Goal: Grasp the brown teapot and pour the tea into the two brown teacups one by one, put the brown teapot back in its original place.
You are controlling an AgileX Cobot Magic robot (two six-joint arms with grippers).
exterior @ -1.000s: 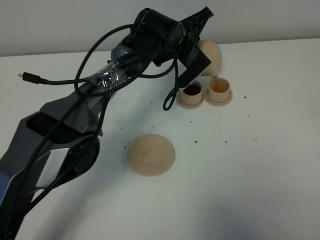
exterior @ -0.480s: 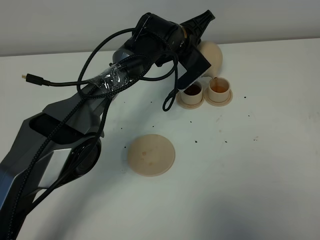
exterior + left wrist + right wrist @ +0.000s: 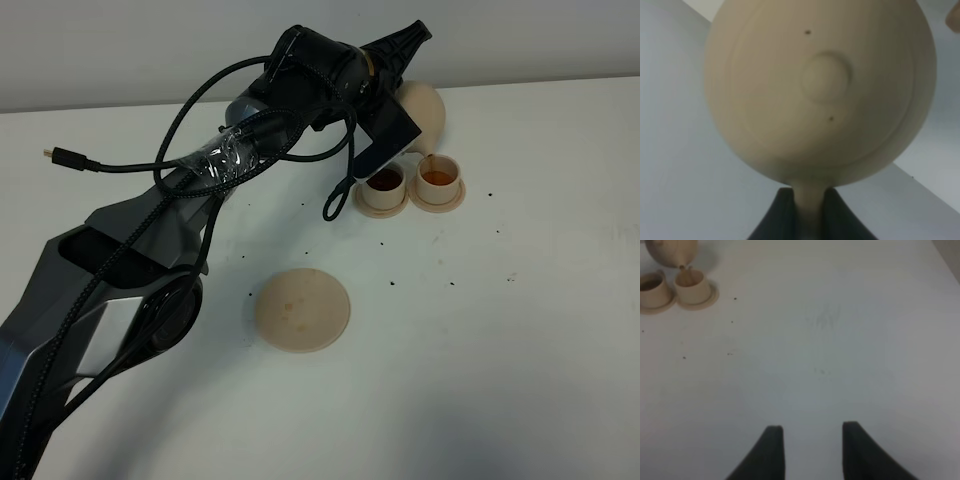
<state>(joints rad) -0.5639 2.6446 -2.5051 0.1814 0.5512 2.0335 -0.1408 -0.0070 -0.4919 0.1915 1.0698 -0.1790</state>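
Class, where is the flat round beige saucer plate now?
Exterior high view: the saucer plate lies near centre, below-left of the two small beige teacups.

Left arm (image 3: 250, 140) covers most of the brown teapot (image 3: 426, 108) from up high; wrist close-up is soft, spout out of frame. Specks (image 3: 392, 282) on the table (image 3: 520, 350) too small to call; maybe tea leaves.

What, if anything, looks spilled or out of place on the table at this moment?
Dark specks dot the white table around the two teacups; possibly tea leaves or drips. Nothing else stands out.
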